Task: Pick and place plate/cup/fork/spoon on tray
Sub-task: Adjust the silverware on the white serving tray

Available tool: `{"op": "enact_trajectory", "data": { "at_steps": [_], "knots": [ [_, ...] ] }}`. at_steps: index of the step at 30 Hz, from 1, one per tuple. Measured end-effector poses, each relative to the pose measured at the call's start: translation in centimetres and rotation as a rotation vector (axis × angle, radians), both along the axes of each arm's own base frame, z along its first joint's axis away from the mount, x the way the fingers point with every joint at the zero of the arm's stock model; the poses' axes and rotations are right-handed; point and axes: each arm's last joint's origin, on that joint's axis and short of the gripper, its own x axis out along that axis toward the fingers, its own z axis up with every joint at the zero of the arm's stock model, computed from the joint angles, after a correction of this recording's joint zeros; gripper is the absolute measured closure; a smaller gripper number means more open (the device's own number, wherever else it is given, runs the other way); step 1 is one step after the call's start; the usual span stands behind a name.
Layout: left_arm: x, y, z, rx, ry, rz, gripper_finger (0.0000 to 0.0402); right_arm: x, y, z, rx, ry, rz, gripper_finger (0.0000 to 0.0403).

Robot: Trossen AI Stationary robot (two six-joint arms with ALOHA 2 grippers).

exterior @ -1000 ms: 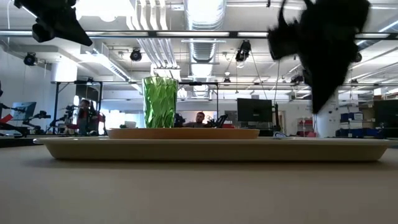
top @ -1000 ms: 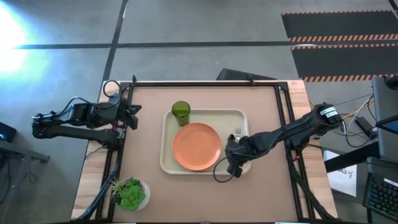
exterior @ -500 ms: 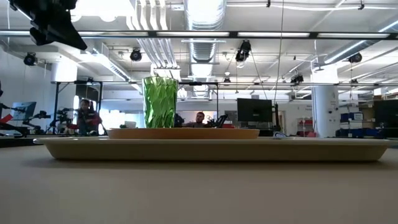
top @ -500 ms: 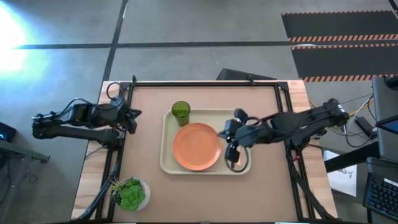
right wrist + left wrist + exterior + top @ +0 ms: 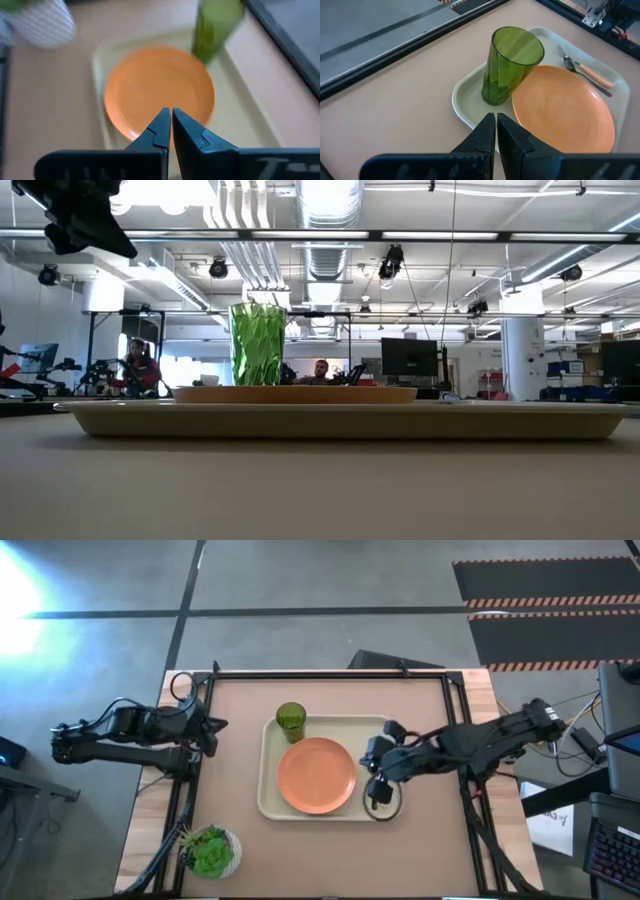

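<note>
Right gripper (image 5: 378, 790), fingers together and empty, hangs over the tray's (image 5: 268, 802) right end beside the plate (image 5: 316, 775). Left gripper (image 5: 212, 724), likewise pressed together, waits at the worktop's (image 5: 330, 850) left edge; the fork (image 5: 587, 72) and probably the spoon (image 5: 570, 62) lie on the tray.

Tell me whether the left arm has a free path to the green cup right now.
Probably yes. The left end effector is shut and sits at the table's left edge, pointing toward the cup on the tray. Only bare table lies between them; the plate is beside the cup, not in front.
</note>
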Motion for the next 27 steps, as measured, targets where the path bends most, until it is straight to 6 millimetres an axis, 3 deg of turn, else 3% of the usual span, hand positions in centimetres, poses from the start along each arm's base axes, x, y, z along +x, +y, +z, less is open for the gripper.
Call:
{"op": "enact_trajectory", "data": {
  "at_steps": [6, 14, 27],
  "knots": [
    [-0.2, 0.0, 0.2, 0.048, -0.004, -0.038, 0.0402, -0.6, -0.4, -5.1, -0.024, 0.151, -0.043, 0.0394],
    [-0.6, 0.0, 0.3, 0.052, -0.024, -0.038, 0.0402, -2.8, -1.4, -8.7, 0.052, 0.226, -0.200, 0.0394],
    [-0.5, 0.0, 0.4, 0.053, -0.035, -0.038, 0.0402, -3.2, -3.0, -16.0, 0.131, 0.213, -0.246, 0.0394]
  ]
}}
